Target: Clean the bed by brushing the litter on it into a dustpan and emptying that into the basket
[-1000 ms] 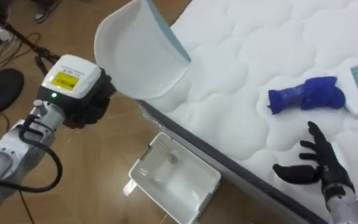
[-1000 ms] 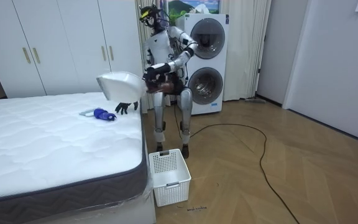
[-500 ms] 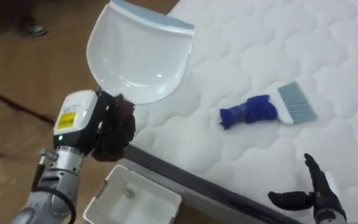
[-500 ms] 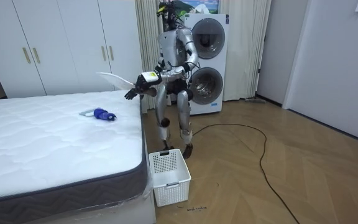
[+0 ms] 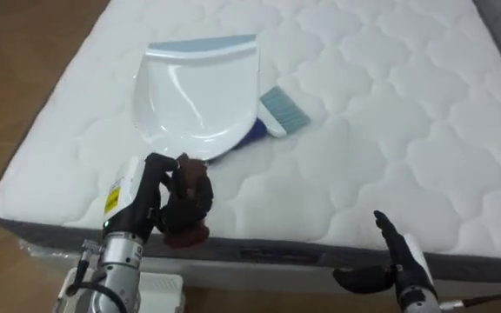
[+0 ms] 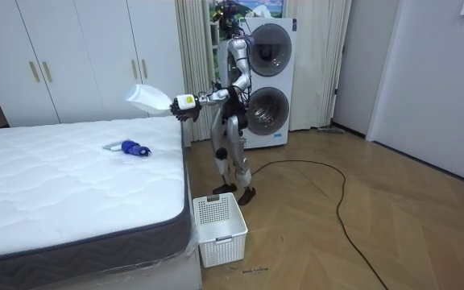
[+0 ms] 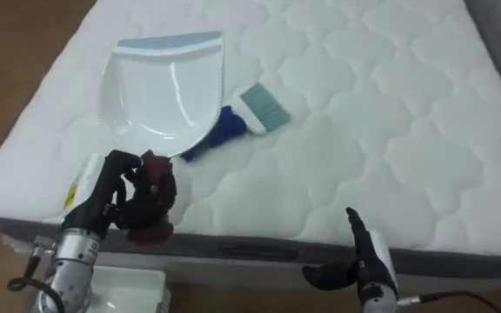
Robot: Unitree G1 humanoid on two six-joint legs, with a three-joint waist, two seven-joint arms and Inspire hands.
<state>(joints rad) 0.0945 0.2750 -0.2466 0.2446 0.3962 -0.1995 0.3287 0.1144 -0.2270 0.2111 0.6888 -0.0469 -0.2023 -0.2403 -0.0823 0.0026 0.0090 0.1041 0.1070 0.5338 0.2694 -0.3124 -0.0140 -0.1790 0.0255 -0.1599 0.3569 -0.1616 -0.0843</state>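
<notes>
- Nearest, the right robot hand point(image 5: 398, 265) hangs by the edge of the bed point(image 5: 390, 130), fingers spread, holding nothing.
- To its left, the left robot hand point(image 5: 177, 198) is clamped on the dustpan point(image 5: 198, 96) handle, with the pan raised over the mattress, likely ready for sweeping.
- Beyond that hand, the brush point(image 5: 281, 110) lies on the bed, its handle hidden behind the pan.

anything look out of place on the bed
Only the blue brush: it lies loose on the bare white mattress, its handle partly hidden behind the dustpan that the left robot hand holds above it. No spill or damage shows.
</notes>
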